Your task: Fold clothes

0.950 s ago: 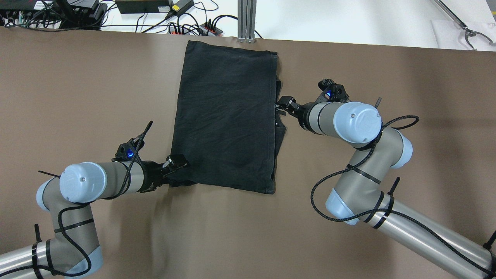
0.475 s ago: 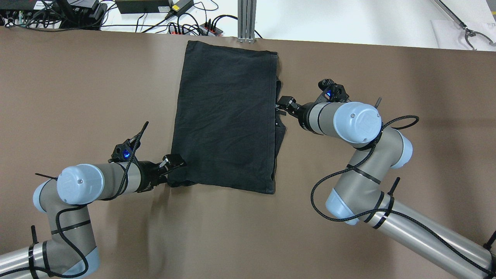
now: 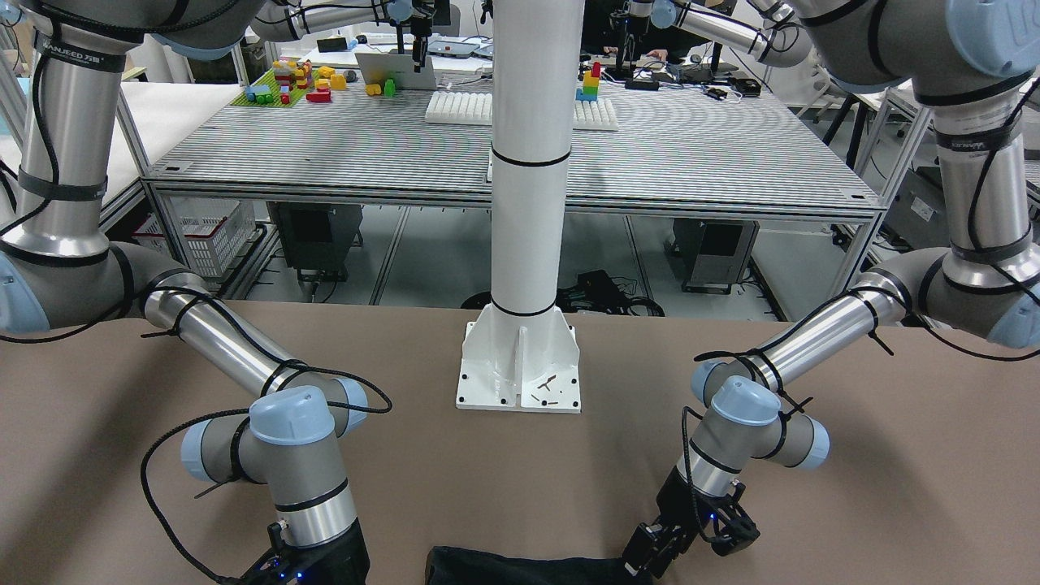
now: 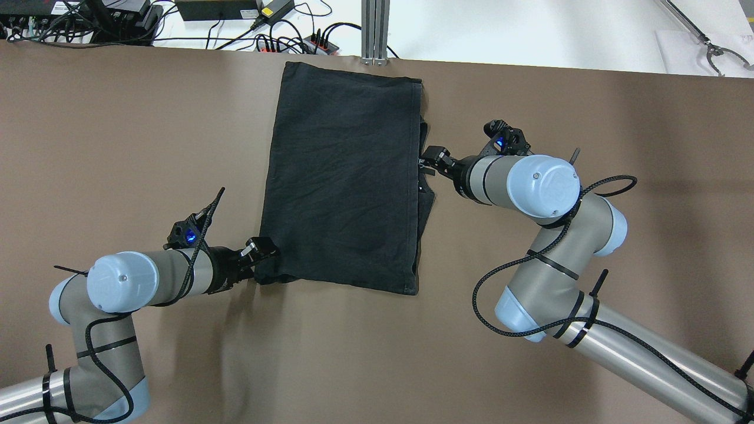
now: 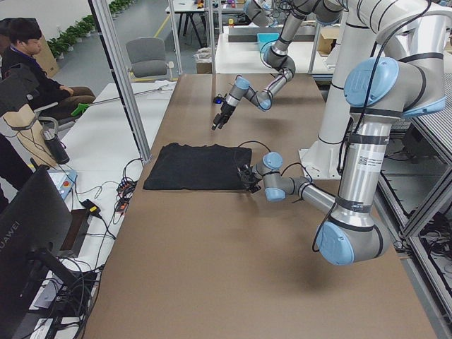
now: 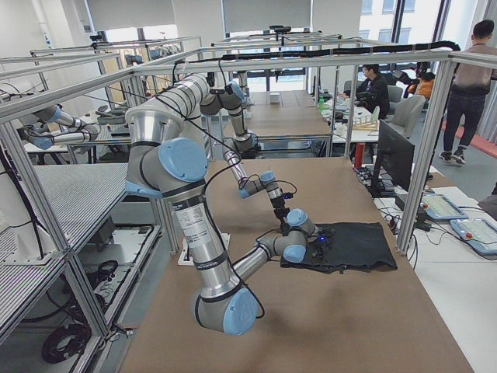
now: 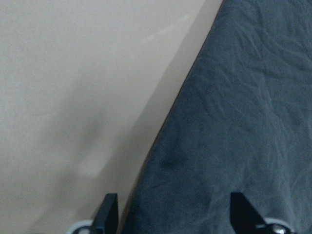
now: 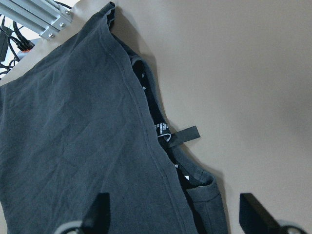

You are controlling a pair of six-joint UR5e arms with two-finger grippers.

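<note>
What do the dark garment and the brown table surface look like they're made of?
The garment looks like soft woven or knit cloth, likely cotton, black and matte: fine creases, a stitched hem and a sewn-in label show. The table surface looks like a smooth brown matte sheet, perhaps paper or vinyl: it shows soft shadows and no glare.

Probably robotics lab, aluminium frames [image 6: 425,140], robot arms [image 5: 367,92]

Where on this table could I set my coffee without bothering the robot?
Bare table lies left of the black garment, beyond the left gripper, and at the far right, past the right gripper. The near strip between both arms is bare. Crowded: the garment's side edges.
</note>
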